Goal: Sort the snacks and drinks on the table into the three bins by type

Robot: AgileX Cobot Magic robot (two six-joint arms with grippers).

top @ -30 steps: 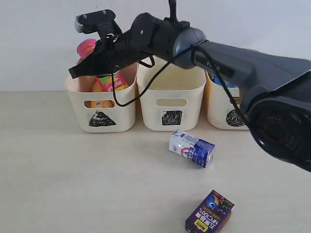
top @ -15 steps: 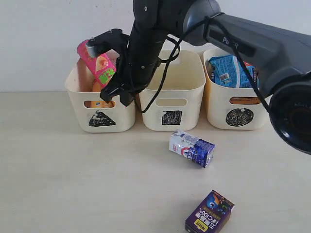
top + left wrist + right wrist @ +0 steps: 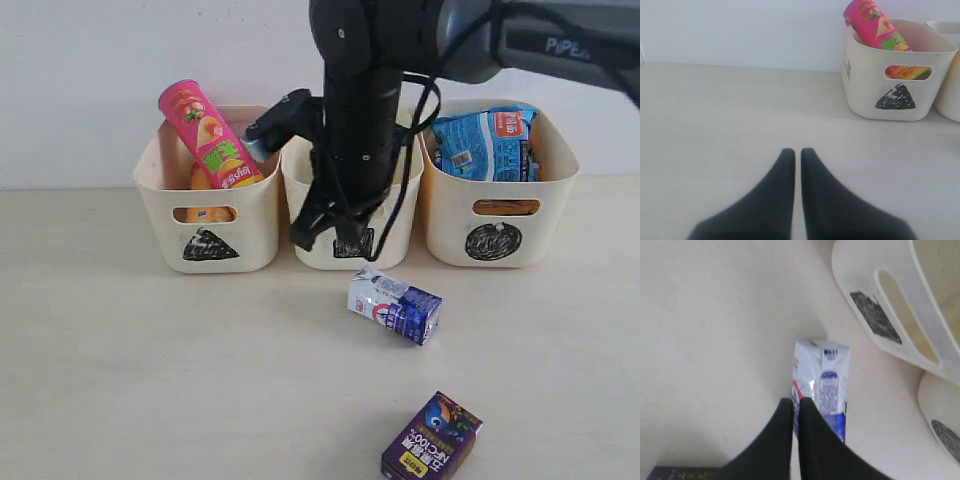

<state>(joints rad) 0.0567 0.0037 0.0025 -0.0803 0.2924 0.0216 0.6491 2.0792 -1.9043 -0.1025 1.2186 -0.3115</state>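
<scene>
The worktop (image 3: 150, 380) carries the triangle bin (image 3: 160, 225) with the pink tube (image 3: 208, 135), the square bin (image 3: 860, 285), and the circle bin (image 3: 540, 220) with the blue packet (image 3: 485, 140). In front lie 2 cartons: white carton (image 3: 394, 305), purple carton (image 3: 432, 440). The right end effector (image 3: 796, 404), near the white carton, and the left end effector (image 3: 797, 152) are both together, empty.
</scene>
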